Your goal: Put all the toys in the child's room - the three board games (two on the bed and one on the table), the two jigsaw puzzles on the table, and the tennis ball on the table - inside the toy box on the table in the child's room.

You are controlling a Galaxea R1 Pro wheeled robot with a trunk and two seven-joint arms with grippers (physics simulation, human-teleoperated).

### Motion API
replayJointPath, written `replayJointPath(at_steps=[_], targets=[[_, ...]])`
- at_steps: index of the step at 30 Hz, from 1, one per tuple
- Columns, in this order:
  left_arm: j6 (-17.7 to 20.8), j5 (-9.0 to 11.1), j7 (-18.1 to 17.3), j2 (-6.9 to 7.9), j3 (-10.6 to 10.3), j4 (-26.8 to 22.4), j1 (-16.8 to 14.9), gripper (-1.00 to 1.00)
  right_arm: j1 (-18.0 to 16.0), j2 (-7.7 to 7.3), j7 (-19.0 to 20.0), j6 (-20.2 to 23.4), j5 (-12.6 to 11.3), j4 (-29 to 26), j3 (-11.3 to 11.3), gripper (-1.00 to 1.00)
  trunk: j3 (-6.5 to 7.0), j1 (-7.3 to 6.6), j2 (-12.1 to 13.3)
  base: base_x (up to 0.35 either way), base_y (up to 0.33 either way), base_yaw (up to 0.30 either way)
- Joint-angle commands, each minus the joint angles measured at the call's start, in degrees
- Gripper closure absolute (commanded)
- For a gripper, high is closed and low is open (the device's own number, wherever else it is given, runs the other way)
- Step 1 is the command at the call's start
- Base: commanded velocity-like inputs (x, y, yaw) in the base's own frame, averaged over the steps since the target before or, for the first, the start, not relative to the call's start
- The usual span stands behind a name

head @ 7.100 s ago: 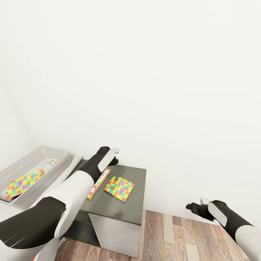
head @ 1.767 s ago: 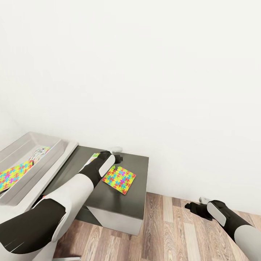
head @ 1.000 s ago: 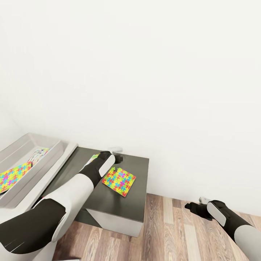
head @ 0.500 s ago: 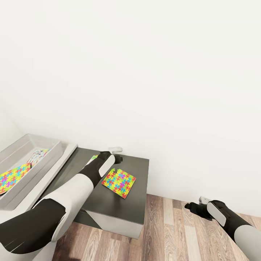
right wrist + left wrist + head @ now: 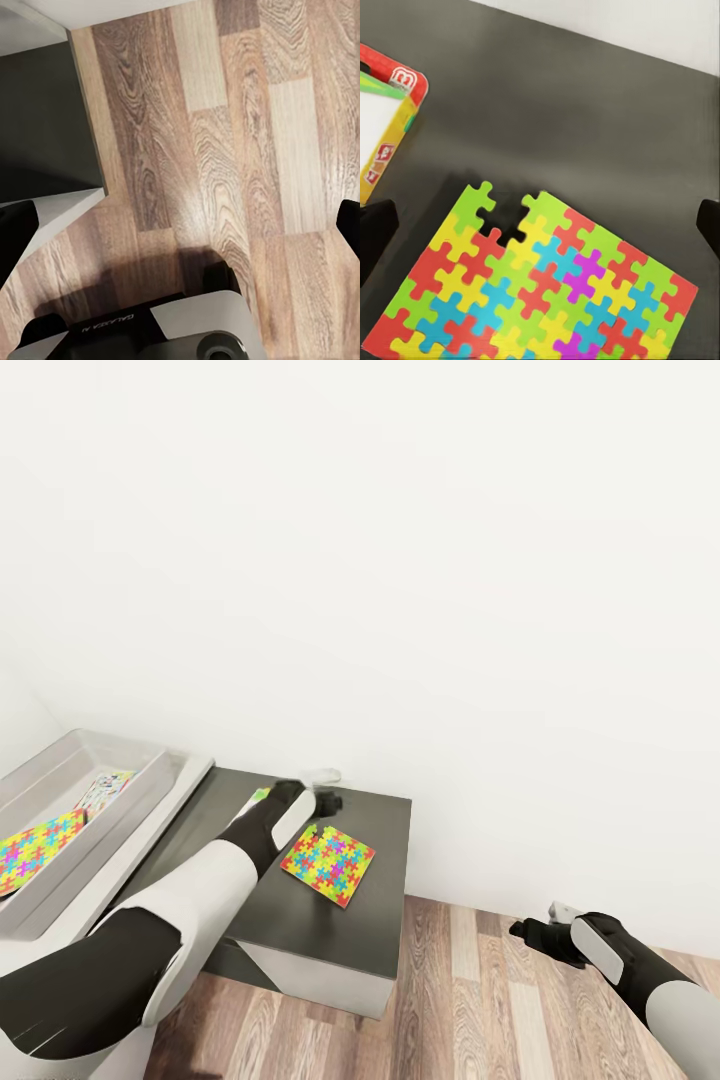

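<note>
Jigsaw puzzle (image 5: 540, 281) flat, corner apparently wallward.

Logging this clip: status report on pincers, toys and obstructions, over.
Left pincer open above jigsaw puzzle on dark side unit. Right pincer open over wood floor. Board game beside puzzle. Nothing blocking.

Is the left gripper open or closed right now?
Open: the left gripper's fingertips sit far apart, nothing between them, above the jigsaw puzzle.

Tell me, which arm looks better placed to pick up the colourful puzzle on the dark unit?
The left. Its claw hangs open just above the jigsaw puzzle, while the right claw is off over the wooden floor.
</note>
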Motion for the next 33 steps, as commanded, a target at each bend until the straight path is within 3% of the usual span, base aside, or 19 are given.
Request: replayJointPath(at_steps=[1, 10, 33], targets=[[0.3, 0.6, -0.7, 0.03, -0.3, 1.0, -0.1, -1.00, 0.0, -0.07, -0.3, 0.1, -0.4, -0.1, 0.4, -1.00, -0.11, 0.03, -0.1, 0.000, 0.000, 0.000], [0.4, 0.2, -2.9, 0.02, -0.2, 4.6, -0.4, -1.00, 0.0, -0.03, -0.3, 0.1, -0.4, -0.1, 0.4, -1.00, -0.11, 0.03, -0.1, 0.000, 0.000, 0.000], [0.1, 0.1, -3.1, -0.06, -0.3, 5.0, -0.4, -1.00, 0.0, -0.01, -0.4, 0.2, -0.4, -0.1, 0.4, -1.00, -0.68, 0.03, -0.1, 0.000, 0.000, 0.000]])
